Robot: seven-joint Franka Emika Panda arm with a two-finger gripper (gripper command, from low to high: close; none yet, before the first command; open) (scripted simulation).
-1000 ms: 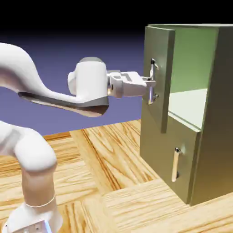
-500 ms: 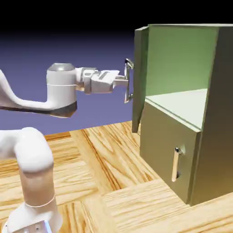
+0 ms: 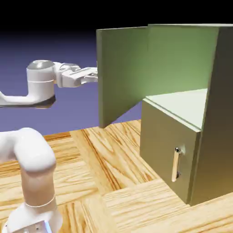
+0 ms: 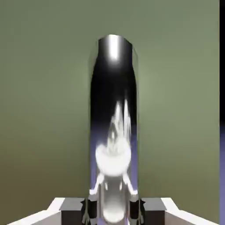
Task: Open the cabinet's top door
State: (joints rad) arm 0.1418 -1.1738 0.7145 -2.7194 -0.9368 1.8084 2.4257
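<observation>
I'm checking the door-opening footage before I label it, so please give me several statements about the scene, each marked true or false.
1. The top door stands swung wide open. True.
2. The gripper is on the lower door's handle. False: it is closed on the top door's handle.
3. The lower door is shut. True.
4. The lower door's handle lies horizontally. False: it runs upright.
5. The cabinet's upper compartment is hidden from the exterior view. False: its pale green interior shows.
</observation>
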